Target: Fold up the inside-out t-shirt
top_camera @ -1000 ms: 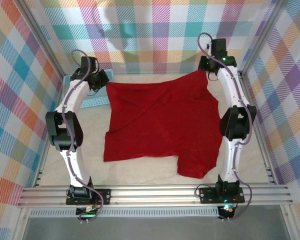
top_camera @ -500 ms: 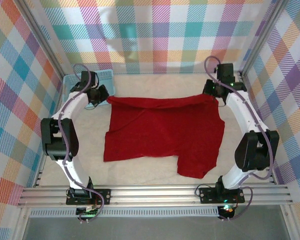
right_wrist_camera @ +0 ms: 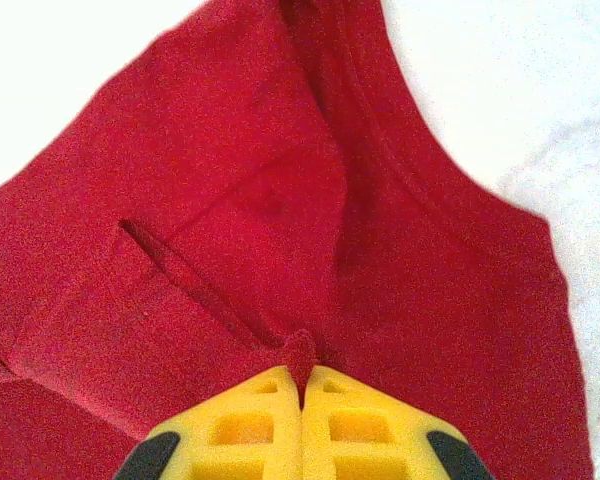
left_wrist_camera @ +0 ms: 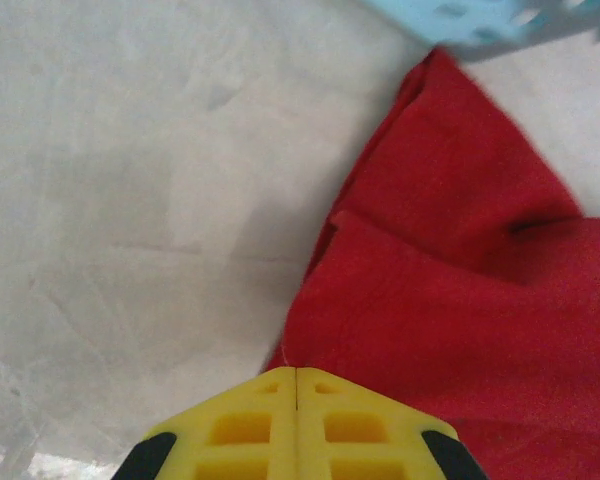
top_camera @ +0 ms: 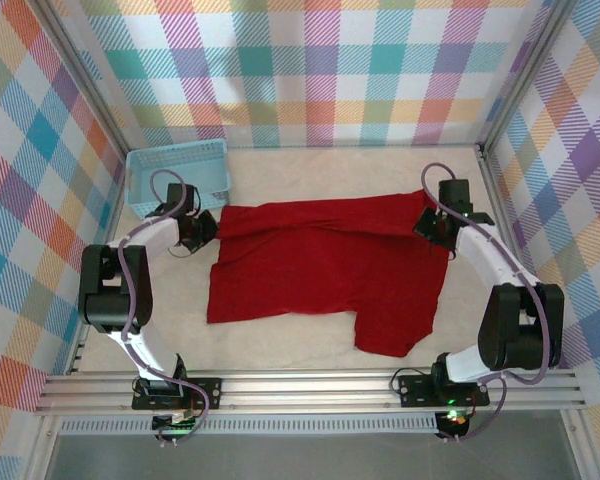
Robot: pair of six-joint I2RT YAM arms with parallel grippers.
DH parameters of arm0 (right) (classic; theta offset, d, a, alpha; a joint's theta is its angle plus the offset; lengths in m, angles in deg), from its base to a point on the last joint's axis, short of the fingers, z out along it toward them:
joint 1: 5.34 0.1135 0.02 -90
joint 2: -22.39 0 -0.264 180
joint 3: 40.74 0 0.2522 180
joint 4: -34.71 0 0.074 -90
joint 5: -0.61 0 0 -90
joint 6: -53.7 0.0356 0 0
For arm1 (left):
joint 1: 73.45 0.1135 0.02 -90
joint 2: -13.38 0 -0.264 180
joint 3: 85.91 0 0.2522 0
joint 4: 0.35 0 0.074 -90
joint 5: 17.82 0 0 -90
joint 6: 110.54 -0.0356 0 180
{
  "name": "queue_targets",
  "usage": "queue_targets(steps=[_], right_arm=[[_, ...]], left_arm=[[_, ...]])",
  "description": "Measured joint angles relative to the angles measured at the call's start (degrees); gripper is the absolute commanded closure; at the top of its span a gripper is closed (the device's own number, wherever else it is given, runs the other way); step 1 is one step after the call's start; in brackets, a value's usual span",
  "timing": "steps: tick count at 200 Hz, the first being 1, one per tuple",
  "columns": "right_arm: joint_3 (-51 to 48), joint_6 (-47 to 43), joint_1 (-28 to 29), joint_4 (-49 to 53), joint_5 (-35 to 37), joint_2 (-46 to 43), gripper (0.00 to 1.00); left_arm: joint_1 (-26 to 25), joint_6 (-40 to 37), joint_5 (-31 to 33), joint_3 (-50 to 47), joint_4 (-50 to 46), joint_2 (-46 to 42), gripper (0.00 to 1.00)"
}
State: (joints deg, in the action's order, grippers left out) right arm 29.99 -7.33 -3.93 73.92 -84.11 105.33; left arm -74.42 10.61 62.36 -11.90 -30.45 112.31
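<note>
The inside-out t-shirt is plain red and lies spread over the middle of the table, its far edge doubled into a fold between the two grippers. My left gripper sits low at the shirt's far left corner. In the left wrist view its yellow fingers are shut with the shirt's edge running in at their tip. My right gripper is at the far right corner. There its fingers are shut on a small pinch of the red cloth.
A light-blue basket stands at the back left, just behind the left gripper, and its corner almost meets the shirt. Checked walls close in on three sides. Pale table lies behind the shirt, and metal rails run along the front.
Both grippers have come down and toward the front, drawing the shirt's far edge with them. The shirt's back part now lies lower and folded, and the basket is uncovered.
</note>
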Motion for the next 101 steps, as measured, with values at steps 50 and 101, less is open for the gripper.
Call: queue_targets(steps=[50,101], right_arm=[[-5.8,3.6,-1.2,-0.9,0.6,-2.4,0.99],[-6.8,4.8,-1.5,-1.1,1.6,-4.5,0.66]], left_arm=[[0.0,0.9,0.1,-2.7,1.7,0.0,1.00],[0.0,1.0,1.8,-3.4,0.8,-1.6,0.67]])
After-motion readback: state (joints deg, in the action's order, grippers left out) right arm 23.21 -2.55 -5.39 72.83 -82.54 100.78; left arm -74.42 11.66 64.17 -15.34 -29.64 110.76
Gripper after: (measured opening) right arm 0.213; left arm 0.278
